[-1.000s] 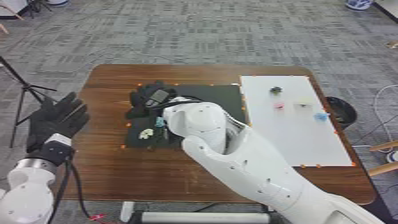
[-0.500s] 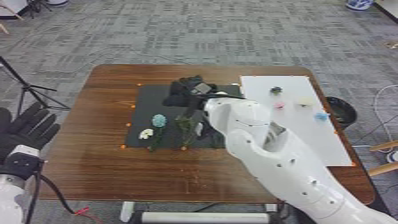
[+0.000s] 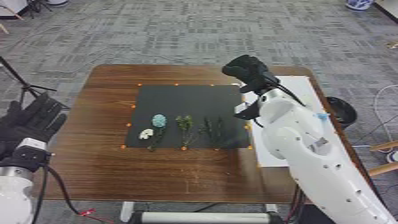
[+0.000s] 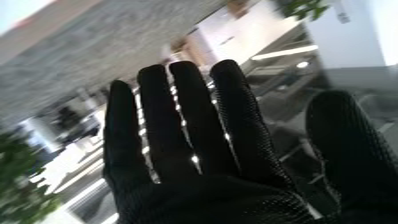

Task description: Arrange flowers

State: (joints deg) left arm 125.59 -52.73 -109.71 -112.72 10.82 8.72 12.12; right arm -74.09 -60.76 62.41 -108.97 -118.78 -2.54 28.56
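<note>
Over there, the right hand (image 3: 247, 69) has swung off the black mat (image 3: 187, 97) towards the white sheet (image 3: 305, 85); the pale blue flower (image 3: 159, 120) and white flower (image 3: 147, 133) lie on the mat. The wrist view reveals straight fingers (image 4: 191, 115), narrowly parted, thumb (image 4: 338, 135) apart. The left hand (image 3: 28, 122) is open.

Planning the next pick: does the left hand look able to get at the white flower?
Probably yes: the left hand is open by the left side of the table, the white flower lies toward that side, and nothing seems to stand between.
</note>
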